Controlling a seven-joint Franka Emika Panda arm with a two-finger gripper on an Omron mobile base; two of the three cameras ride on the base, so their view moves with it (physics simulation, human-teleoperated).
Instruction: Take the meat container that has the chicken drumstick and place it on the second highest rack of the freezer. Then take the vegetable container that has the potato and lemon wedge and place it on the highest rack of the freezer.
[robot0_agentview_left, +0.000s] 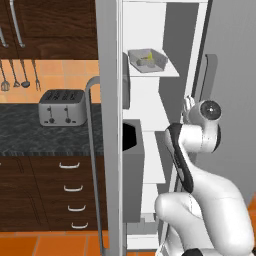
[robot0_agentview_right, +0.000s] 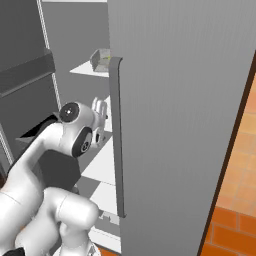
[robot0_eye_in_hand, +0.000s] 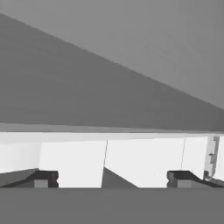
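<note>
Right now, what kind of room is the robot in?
It looks like a kitchen. There's a silver toaster on a dark counter, cooking utensils hanging on the wall, and a tall open freezer with white shelves holding a tray of food.

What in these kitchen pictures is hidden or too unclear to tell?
- Vegetable container: contents too small to name, left base view.
- Same container, right base view: right part hidden behind the freezer door.
- Drumstick tray: cannot be made out.
- Lower shelves: a grey box hides their left part, left base view.
</note>
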